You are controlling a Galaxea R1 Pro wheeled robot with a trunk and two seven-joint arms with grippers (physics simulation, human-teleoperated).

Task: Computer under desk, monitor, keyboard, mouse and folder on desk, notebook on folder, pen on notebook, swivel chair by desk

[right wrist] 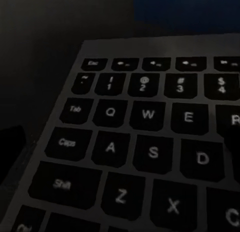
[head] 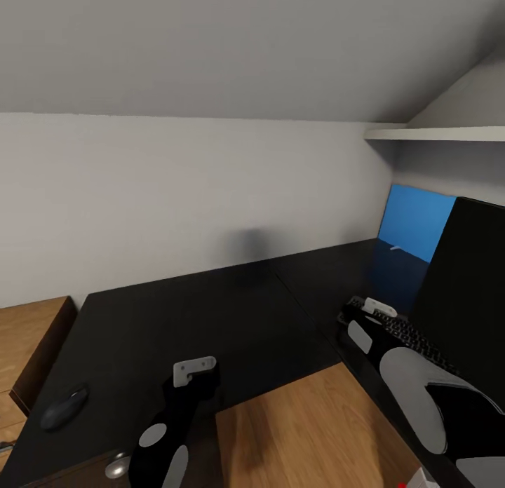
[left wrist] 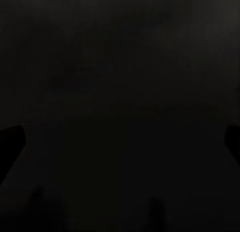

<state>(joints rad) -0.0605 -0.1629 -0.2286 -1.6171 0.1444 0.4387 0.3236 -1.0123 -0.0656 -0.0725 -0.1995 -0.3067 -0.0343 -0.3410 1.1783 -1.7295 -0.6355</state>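
The desk [head: 210, 320] has a glossy black L-shaped top. The dark mouse [head: 64, 406] lies near its left front edge. My left arm [head: 184, 397] reaches over the desk's front part, right of the mouse. The left gripper [left wrist: 120, 142] looks open, with dark fingertips [left wrist: 11, 142] at the picture's edges over bare black top. On the right wing stand the black monitor [head: 470, 292] and the keyboard [head: 410, 337] before it. My right gripper [right wrist: 120, 142] hovers open, close above the keyboard's [right wrist: 145, 147] letter keys. A bright blue panel [head: 414, 221] shows in the corner behind the monitor.
Light-wood floor [head: 294, 432] fills the desk's inner corner. A low wooden cabinet [head: 31, 337] stands left of the desk. A round silver drawer knob [head: 118, 465] shows below the front edge. A white shelf [head: 435, 132] hangs under the sloped ceiling at right.
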